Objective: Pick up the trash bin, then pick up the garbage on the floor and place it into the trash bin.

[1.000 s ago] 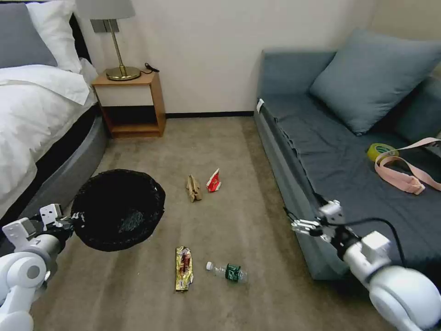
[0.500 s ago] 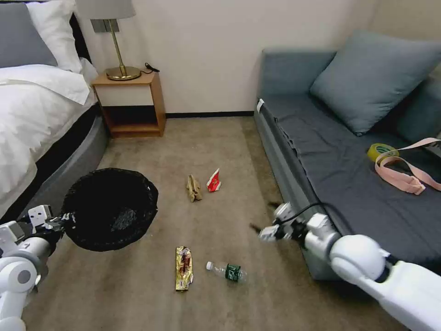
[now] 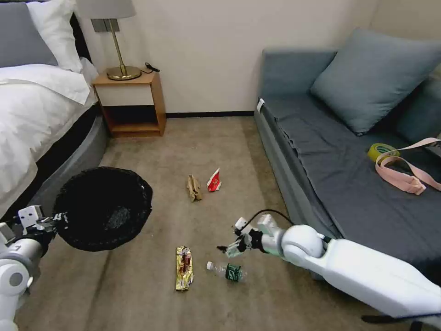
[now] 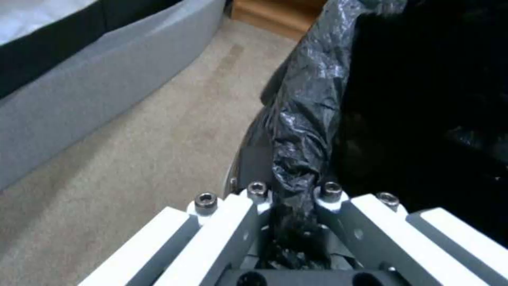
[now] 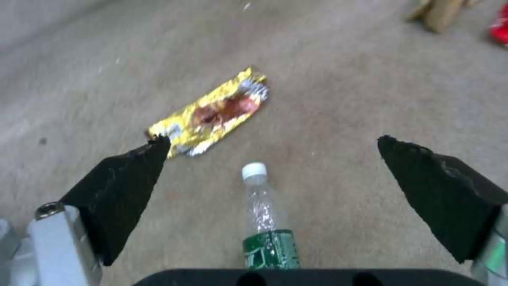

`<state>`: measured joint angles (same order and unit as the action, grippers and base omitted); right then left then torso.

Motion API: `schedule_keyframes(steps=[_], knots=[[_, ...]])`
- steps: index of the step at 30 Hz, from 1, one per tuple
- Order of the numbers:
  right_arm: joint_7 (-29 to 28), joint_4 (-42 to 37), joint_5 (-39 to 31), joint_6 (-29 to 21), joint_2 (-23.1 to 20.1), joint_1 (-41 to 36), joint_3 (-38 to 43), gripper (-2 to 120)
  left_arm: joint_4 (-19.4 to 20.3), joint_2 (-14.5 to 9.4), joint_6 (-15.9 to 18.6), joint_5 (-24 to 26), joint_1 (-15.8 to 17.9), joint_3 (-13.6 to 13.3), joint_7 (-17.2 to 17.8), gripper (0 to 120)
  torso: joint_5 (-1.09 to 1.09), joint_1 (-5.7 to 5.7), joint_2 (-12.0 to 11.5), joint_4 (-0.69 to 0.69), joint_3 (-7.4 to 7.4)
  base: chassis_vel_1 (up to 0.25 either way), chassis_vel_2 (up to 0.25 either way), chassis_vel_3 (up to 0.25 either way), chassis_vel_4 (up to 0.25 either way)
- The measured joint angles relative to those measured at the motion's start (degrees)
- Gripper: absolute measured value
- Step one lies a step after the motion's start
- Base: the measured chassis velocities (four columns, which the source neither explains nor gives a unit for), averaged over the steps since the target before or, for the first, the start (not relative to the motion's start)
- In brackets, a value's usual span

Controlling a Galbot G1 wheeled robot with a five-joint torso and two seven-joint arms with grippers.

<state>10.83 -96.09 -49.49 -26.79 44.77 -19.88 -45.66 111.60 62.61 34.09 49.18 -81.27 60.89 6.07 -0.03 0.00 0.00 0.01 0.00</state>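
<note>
The trash bin [image 3: 103, 209], lined with a crinkled black bag, hangs above the carpet at the left, held by its rim [image 4: 296, 174] in my shut left gripper [image 3: 57, 219]. Garbage lies on the floor: a gold-yellow wrapper [image 3: 183, 268] [image 5: 212, 113], a clear bottle with green label and white cap [image 3: 228, 271] [image 5: 267, 222], crumpled brown paper [image 3: 194, 188] and a red-and-white packet [image 3: 214, 180]. My right gripper [image 3: 228, 249] hovers open just above the bottle, its black fingertips [image 5: 132, 174] spread on either side of it.
A grey sofa [image 3: 330, 156] with a yellow-green tape roll [image 3: 380, 150] and pink strap runs along the right. A bed [image 3: 32, 115] and wooden nightstand [image 3: 131, 101] stand at the left and back. Open carpet lies between them.
My right arm swung left and down from beside the sofa to just above the bottle. The left arm drew the bin slightly leftward.
</note>
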Motion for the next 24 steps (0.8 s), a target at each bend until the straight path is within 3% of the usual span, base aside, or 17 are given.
schedule_keyframes(steps=[14, 24], knots=[[1.6, 12.5, 0.8, -2.1, 7.0, 4.3, -11.5, 100, -0.8, 0.7, -0.7, 0.5, -1.2, 2.7, -1.4, 1, 0.03, 0.00, 0.0, 0.00, 0.00, 0.000, 0.000, 0.000, 0.000], [2.1, 15.3, 3.3, -1.5, 6.8, 2.8, -13.2, 100, -2.6, 0.0, -1.2, 1.2, -1.2, 4.3, -2.1, 1, 0.03, 0.00, 0.0, -0.01, 0.00, 0.000, 0.000, 0.000, 0.000]])
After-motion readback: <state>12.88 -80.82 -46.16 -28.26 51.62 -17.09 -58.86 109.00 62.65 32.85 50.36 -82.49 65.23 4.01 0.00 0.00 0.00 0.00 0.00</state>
